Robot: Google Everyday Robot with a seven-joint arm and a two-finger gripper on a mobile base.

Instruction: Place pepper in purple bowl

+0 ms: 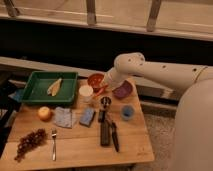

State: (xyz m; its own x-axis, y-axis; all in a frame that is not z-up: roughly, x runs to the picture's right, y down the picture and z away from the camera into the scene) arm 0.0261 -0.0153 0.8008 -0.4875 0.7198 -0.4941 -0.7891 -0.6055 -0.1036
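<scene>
A: Where is your gripper (104, 91) now?

B: Your gripper is at the back of the wooden table (75, 142), just left of the purple bowl (122, 90). Its fingers are squeezed tight on the pepper (100, 91). The white arm (160, 72) comes in from the right, over the purple bowl.

A: And where is the pepper?

B: You hold the pepper in the gripper. It is a thin red-orange thing sticking out to the left. It is beside the purple bowl, not in it. It sits between the purple bowl and the white cup (86, 92).

A: What else is near the purple bowl?

B: The orange bowl (95, 80) is just left of the purple bowl, behind your gripper. The small blue cup (127, 112) is in front of the purple bowl. Some dark tools (106, 127) lie in front of it too, more to the left. The green tray (35, 90) is far to the left of the purple bowl, with a pale thing inside. The round orange fruit (45, 113), the fork (54, 144) and the grapes (30, 142) are well away from the purple bowl, at the left front of the table.
</scene>
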